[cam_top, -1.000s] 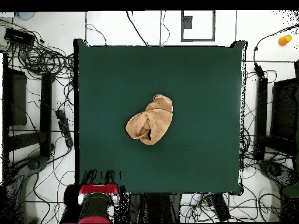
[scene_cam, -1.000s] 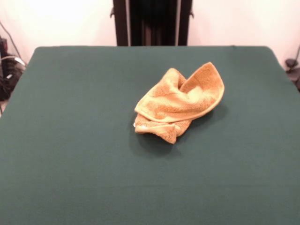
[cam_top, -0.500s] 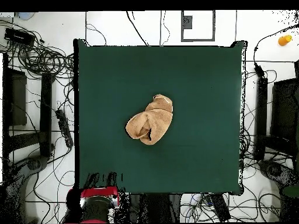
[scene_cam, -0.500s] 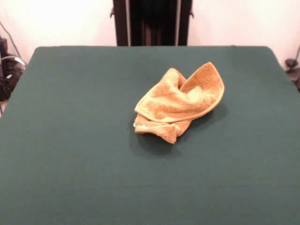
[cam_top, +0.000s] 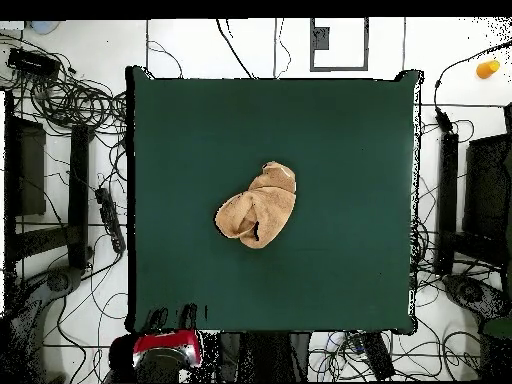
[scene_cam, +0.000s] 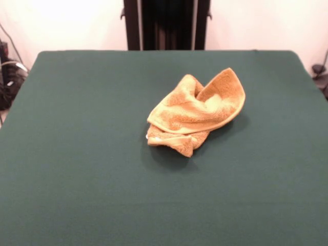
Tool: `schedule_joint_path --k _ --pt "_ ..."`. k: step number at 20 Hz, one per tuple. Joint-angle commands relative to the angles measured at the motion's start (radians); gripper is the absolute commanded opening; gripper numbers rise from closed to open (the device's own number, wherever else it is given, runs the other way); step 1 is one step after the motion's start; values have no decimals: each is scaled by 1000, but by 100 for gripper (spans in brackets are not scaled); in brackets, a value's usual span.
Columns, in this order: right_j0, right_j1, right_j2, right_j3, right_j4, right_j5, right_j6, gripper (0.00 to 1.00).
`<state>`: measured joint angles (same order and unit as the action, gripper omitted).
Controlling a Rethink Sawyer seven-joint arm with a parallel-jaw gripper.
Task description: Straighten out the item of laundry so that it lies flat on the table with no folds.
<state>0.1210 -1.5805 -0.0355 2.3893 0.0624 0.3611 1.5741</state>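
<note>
The golden-orange towel (scene_cam: 195, 110) lies crumpled in a heap near the middle of the dark green table (scene_cam: 77, 154). It is folded over itself, with one rounded flap raised at the right in the front view. In the overhead view the towel (cam_top: 257, 208) sits near the centre of the table (cam_top: 340, 140). A small bit of white shows at its lower left edge in the front view. No gripper shows in the front view. A red part of the arm (cam_top: 165, 347) shows, off the table's bottom left edge in the overhead view, with the gripper's dark fingers reaching onto the table just above it.
The robot's dark pedestal (scene_cam: 166, 24) stands behind the table's far edge. Tangled cables (cam_top: 70, 100) and dark equipment (cam_top: 25, 165) lie on the floor on both sides of the table. A small orange object (cam_top: 487, 68) lies on the floor at top right.
The towel has not moved. The red arm part at the bottom of the overhead view has shifted slightly lower.
</note>
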Motion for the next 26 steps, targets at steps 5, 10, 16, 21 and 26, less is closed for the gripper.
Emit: schedule_joint_path --k 5,10,16,21,26 --pt "74 -187 -158 116 -45 278 339 100" --pt "85 -96 -113 12 -17 315 396 100" --pt "75 -23 -59 -28 89 292 332 100" --pt "98 -24 -51 -75 73 355 394 100" --pt "80 -20 -52 -113 82 394 338 100"
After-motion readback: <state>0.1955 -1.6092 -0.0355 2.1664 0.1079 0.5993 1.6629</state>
